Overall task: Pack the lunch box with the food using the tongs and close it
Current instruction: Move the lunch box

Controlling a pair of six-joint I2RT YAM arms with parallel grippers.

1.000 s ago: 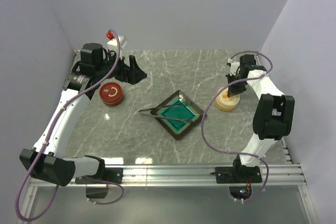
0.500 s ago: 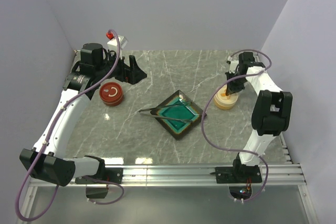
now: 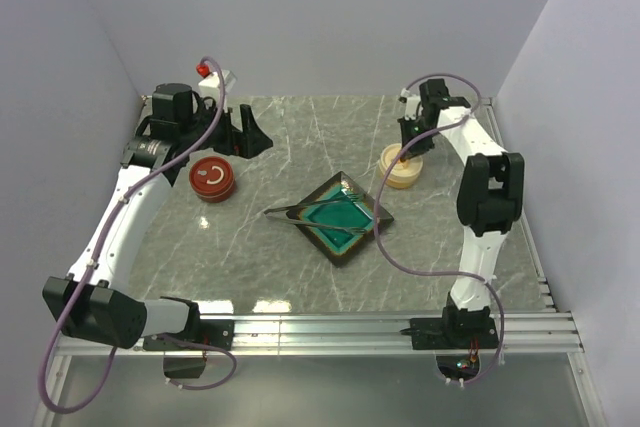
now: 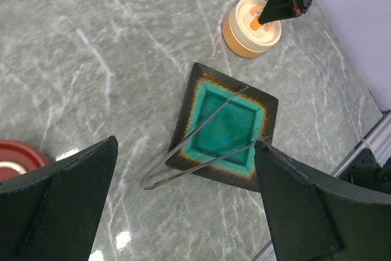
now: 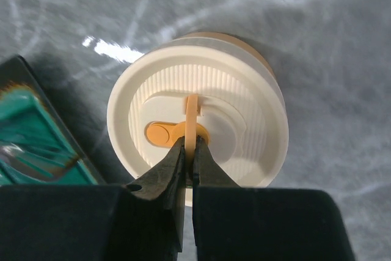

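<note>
Your right gripper (image 5: 189, 151) is clenched on the orange loop (image 5: 192, 114) of the lunch box (image 3: 400, 169) lid; your left gripper (image 4: 184, 143) stands released and empty. The tongs (image 3: 280, 212) lie across the green dish (image 3: 340, 257). Judge them light, stiff and slippery, so pinch both arms mid-length.

Grey white-veined marble table (image 3: 300, 142), teal black-rimmed dish (image 4: 227, 128), cream orange-handled lid (image 5: 244, 132), red container (image 3: 224, 185)

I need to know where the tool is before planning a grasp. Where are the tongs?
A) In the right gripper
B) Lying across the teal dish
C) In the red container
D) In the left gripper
B: the tongs lie across the teal dish, held by nothing.
</note>
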